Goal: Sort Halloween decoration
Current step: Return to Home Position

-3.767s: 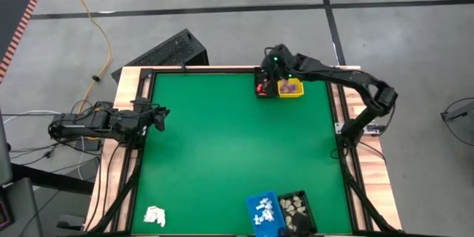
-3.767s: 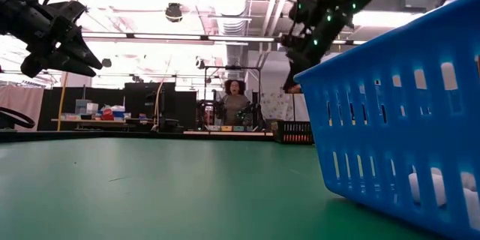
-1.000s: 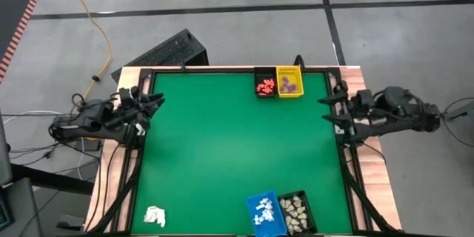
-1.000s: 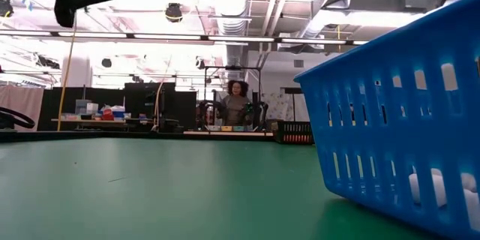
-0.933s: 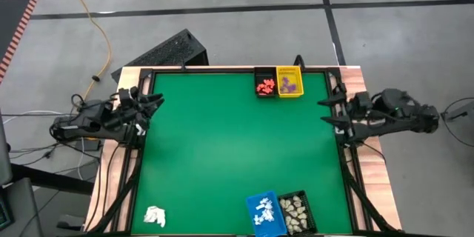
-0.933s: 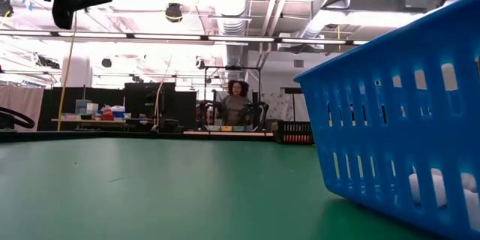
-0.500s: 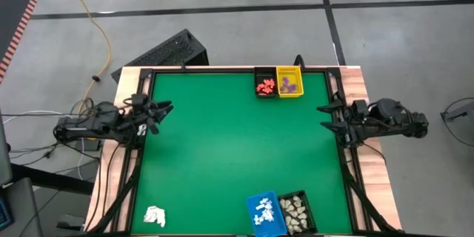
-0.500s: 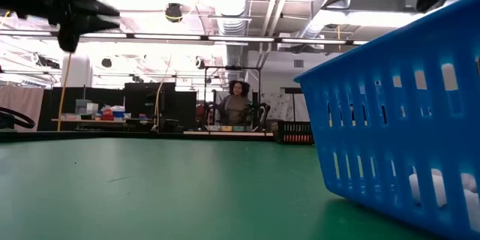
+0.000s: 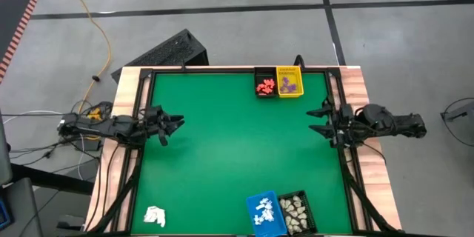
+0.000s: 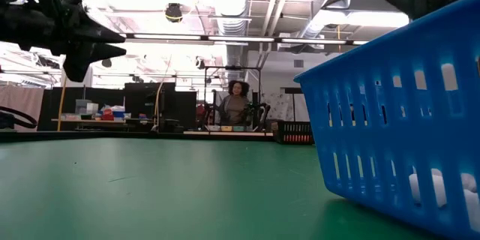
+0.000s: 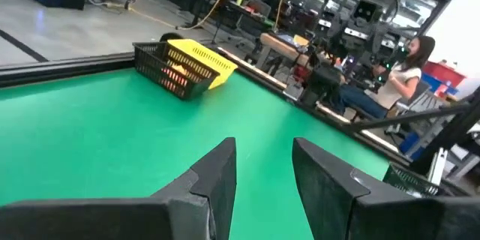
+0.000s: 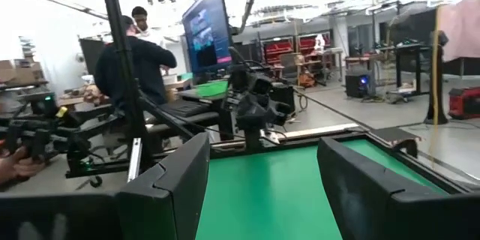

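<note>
**High view.** The Halloween decoration lies sorted in four baskets on the green worktop (image 9: 237, 155).
- At the far edge, right of middle, orange-red pieces (image 9: 264, 85) fill a black basket (image 9: 266, 95), and purple pieces (image 9: 291, 85) fill the yellow basket (image 9: 290, 95) touching it.
- At the near edge, white pieces (image 9: 263, 209) fill a blue basket (image 9: 250, 206), and cream pieces (image 9: 294, 207) fill a second black basket (image 9: 304, 196).
- The pieces are too small to judge their long axis or heading.
- A white lump (image 9: 154, 215) lies at the near left corner.
- The left gripper (image 9: 175, 127) is over the left edge and the right gripper (image 9: 316, 118) over the right edge. Both point inward and carry nothing.

**Low view.** The blue basket's wall fills the right side, and white pieces show through its slots.

**Left wrist view.** The fingers (image 11: 217, 180) stand moderately apart.

**Right wrist view.** The fingers (image 12: 180, 180) are spread wide.
</note>
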Motion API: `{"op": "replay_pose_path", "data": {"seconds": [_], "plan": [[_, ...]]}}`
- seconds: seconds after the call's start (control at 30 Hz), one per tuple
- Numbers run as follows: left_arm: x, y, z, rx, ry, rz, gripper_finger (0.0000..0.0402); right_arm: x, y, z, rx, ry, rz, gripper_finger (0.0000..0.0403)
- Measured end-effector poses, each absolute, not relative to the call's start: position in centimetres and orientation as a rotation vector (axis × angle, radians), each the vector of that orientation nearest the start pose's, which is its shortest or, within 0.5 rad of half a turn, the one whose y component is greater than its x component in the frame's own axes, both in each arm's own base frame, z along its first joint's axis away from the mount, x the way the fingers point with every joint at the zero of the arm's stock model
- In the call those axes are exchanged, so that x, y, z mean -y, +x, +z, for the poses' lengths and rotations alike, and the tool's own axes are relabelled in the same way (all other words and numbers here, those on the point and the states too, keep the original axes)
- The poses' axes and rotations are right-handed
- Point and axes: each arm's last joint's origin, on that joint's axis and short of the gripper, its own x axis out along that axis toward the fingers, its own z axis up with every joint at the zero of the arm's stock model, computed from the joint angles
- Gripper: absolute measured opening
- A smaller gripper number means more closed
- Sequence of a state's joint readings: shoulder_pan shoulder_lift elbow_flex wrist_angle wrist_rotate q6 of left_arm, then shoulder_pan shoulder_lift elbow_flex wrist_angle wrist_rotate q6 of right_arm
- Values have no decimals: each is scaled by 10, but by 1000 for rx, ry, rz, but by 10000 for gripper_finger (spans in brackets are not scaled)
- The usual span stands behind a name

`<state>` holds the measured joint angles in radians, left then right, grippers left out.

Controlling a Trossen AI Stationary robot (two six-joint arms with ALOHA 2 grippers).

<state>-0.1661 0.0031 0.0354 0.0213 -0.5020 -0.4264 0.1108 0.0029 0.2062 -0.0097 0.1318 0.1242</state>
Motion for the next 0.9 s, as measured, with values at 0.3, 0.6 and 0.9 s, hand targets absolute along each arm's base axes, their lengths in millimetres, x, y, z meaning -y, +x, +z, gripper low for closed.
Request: {"op": "replay_pose_path", "data": {"seconds": [0.3,0.6,0.9], "plan": [[12,91,176,109,-354,292,121,-6,87,207,150,141,-16,244],[20,88,176,97,-340,300,121,-6,94,185,129,121,-46,244],[30,86,176,72,-333,148,121,-6,96,178,125,72,-57,244]]}}
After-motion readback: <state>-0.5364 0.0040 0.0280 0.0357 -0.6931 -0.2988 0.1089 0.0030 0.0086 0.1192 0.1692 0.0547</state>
